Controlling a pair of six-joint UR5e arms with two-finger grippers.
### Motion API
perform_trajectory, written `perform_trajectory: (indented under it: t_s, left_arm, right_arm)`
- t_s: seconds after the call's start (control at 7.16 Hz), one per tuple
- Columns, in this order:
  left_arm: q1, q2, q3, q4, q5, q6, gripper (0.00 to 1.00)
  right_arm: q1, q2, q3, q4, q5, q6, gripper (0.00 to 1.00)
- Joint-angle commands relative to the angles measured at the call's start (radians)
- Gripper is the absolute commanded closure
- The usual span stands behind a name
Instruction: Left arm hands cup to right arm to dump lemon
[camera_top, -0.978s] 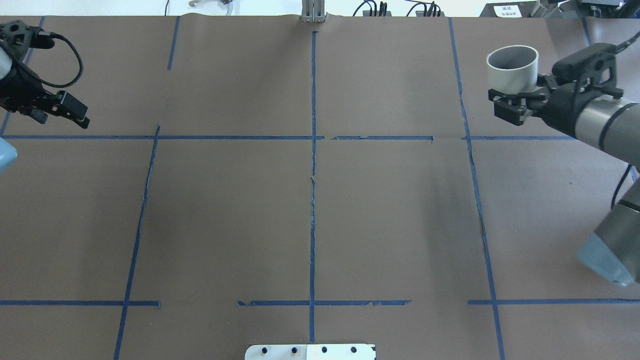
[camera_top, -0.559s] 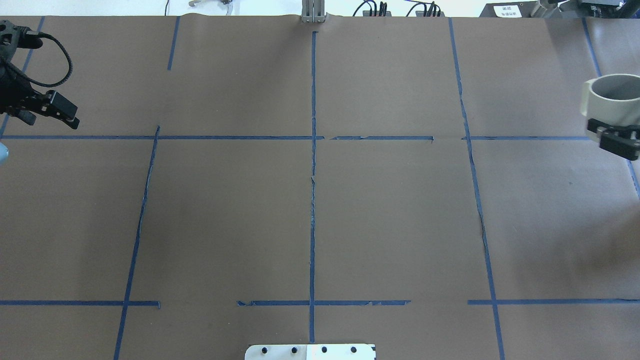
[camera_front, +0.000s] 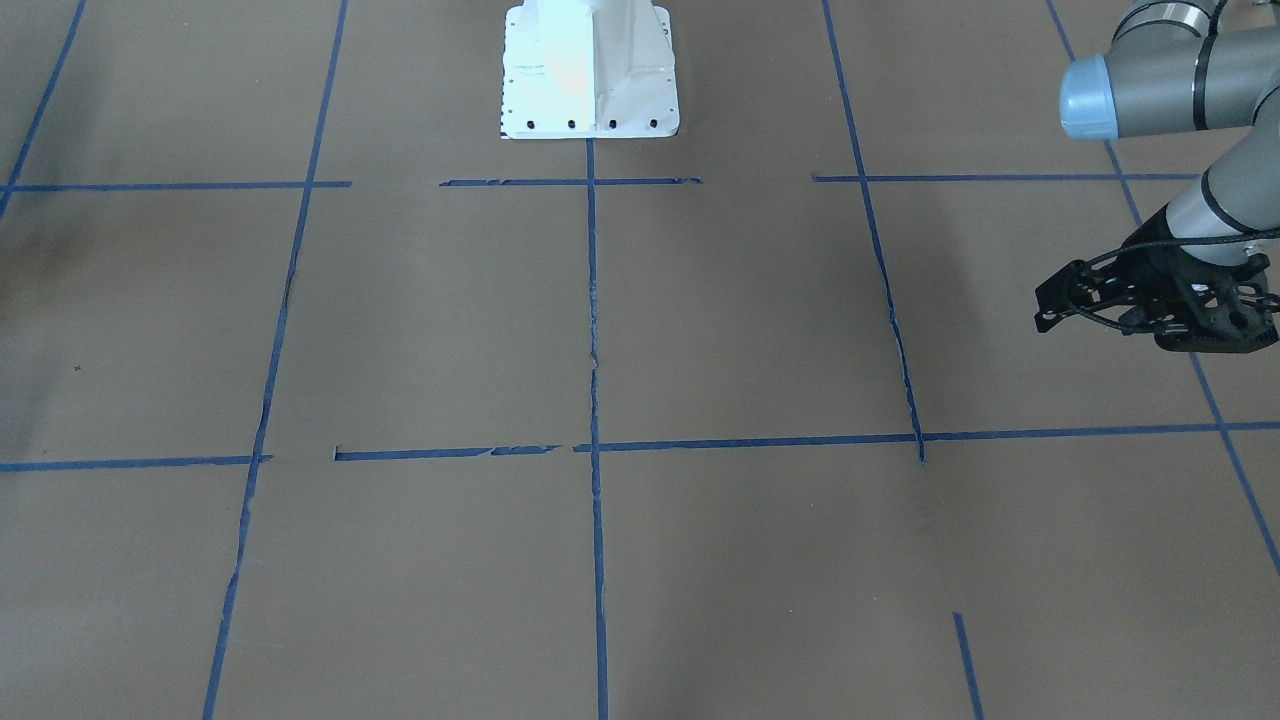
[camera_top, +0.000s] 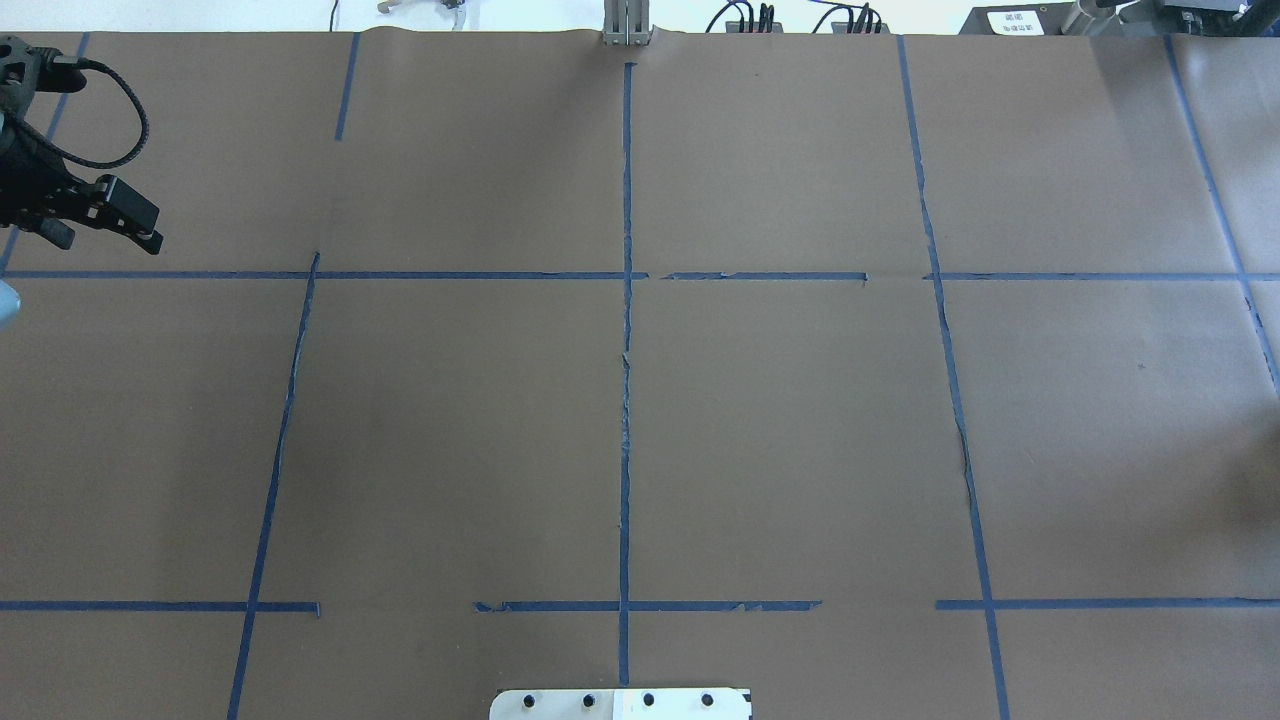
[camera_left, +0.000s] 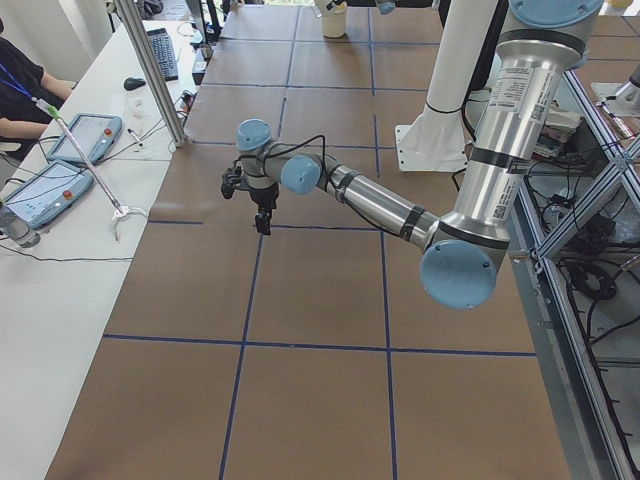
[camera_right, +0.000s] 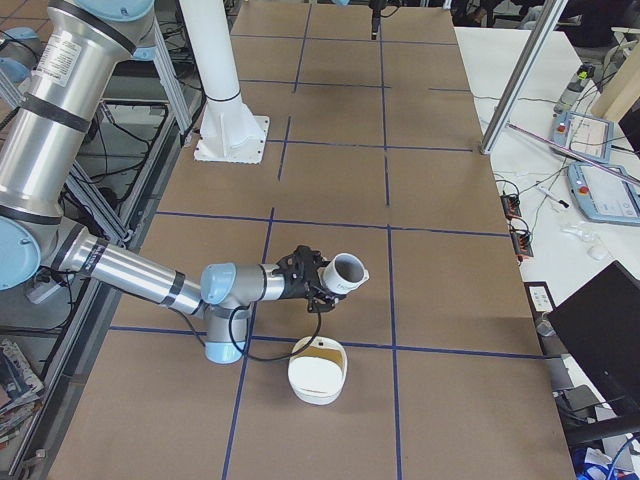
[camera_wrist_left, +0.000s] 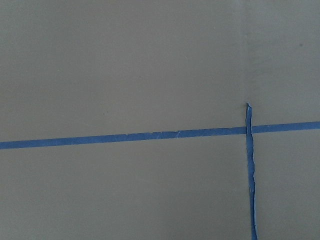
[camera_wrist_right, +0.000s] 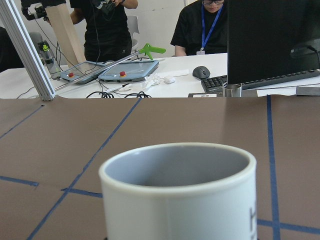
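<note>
Two grippers are mine. My left gripper (camera_top: 105, 225), a black open-frame tool, hangs empty over the matte brown paper table (camera_top: 800, 420), fingers apart. The cup (camera_right: 349, 271), a smooth white cylinder with a grey inside, sits tilted at my right gripper (camera_right: 325, 285), near a round white bowl (camera_right: 315, 390). Those fingers clamp it.
</note>
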Motion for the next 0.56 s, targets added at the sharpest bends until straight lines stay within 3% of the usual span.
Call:
perform_trajectory:
  t_s: [0.0,0.14,0.42]
  left_arm:
    - [0.001,0.001,-0.008,0.0,0.0,-0.004,0.0]
    - [0.001,0.004,-0.014,0.0,0.0,-0.014,0.0]
    - [0.001,0.007,-0.025,0.0,0.0,-0.024,0.0]
  right_arm:
    - [0.009,-0.001,-0.15,0.232,0.001,0.273,0.97]
    - [0.009,0.001,-0.176,0.299,-0.004,0.401,0.97]
    - [0.009,0.016,-0.172,0.321,-0.005,0.702,0.97]
